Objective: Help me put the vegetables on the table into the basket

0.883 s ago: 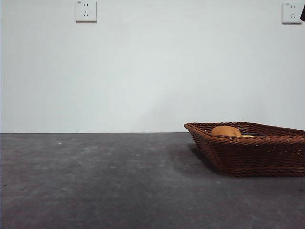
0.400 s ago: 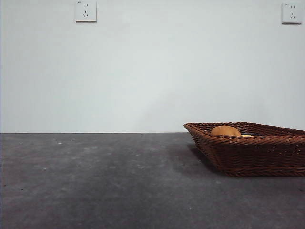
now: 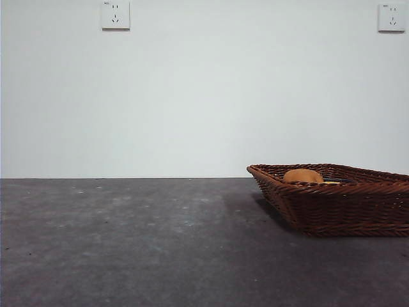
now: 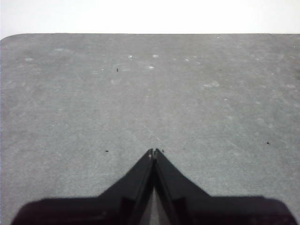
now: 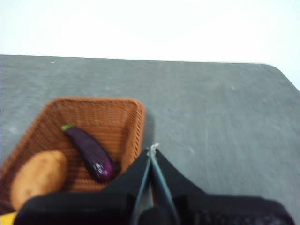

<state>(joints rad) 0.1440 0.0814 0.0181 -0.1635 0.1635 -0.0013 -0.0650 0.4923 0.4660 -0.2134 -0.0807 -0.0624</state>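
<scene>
The brown wicker basket [image 3: 345,211] stands on the dark grey table [image 3: 128,243] at the right. Above its rim show the top of the brown potato [image 3: 303,175] and a thin yellow strip of corn [image 3: 331,183]. In the right wrist view the basket [image 5: 93,100] holds the purple eggplant [image 5: 89,152], the potato [image 5: 40,177] and a yellow corner of the corn [image 5: 6,218]. My right gripper [image 5: 152,149] is shut and empty, raised over the basket's side rim. My left gripper [image 4: 153,151] is shut over bare table [image 4: 140,93]. Neither arm appears in the front view.
Two white wall sockets [image 3: 115,14] [image 3: 391,17] sit high on the pale wall behind the table. The table's rounded corners show in both wrist views.
The black arm tip that stood at the front view's top right corner one second ago has left the picture. The basket and its vegetables have not moved.
</scene>
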